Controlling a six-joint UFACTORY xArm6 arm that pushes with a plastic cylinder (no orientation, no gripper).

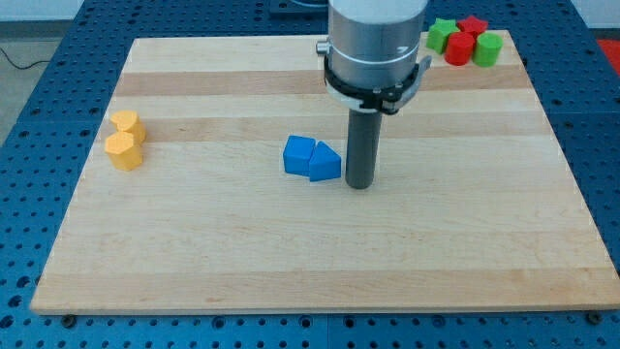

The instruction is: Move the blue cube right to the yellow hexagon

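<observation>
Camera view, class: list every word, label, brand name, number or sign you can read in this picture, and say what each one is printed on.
None: no readable text anywhere.
The wooden board, the blue blocks, yellow blocks, and red and green blocks are all plain.
The arm's grey housing shows no marking, nor does the rod ending in my tip, just to the view's right of the blue blocks.
</observation>
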